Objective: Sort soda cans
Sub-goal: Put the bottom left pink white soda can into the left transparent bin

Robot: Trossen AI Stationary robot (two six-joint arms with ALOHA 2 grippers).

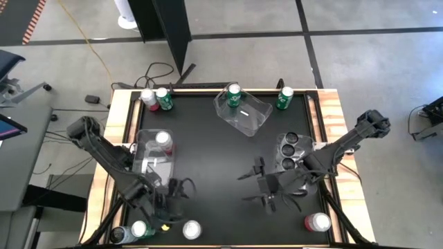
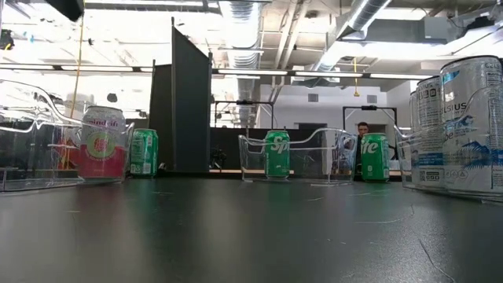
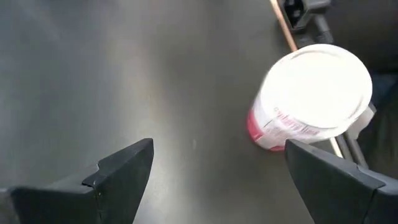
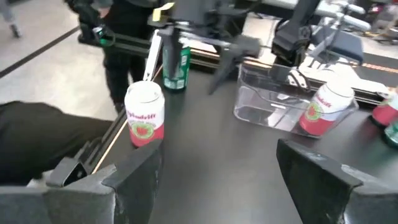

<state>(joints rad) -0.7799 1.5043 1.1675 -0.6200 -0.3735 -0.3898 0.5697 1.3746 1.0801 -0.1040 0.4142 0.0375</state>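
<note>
1. Thin aluminium is what the soda cans are made of: stiff when squeezed across the round body, easily dented if pinched hard, with a smooth printed skin that may slip. They look light, though I cannot tell whether they are full.
2. The cans are spread over the black tabletop [image 1: 208, 149]: a pink can [image 1: 163, 141] in the left clear bin [image 1: 147, 166], a green can [image 1: 233, 95] in the far middle bin [image 1: 252, 116], white-and-silver cans [image 1: 288, 151] in the right bin, and loose ones along the far edge and at both near corners.
3. The left gripper [image 1: 173, 196] hovers near the front left, its fingers [image 3: 121, 171] spread wide and empty; a pink-and-white can [image 3: 308, 99] stands just beside one finger, not between them.
4. The right gripper [image 1: 266, 188] hangs over the front right of the tabletop, fingers [image 4: 134, 174] also apart and holding nothing.
5. Judged best hold: mid-body, fingers on opposite sides of the cylinder, below the silver rim, with moderate squeeze, kept upright.
</note>
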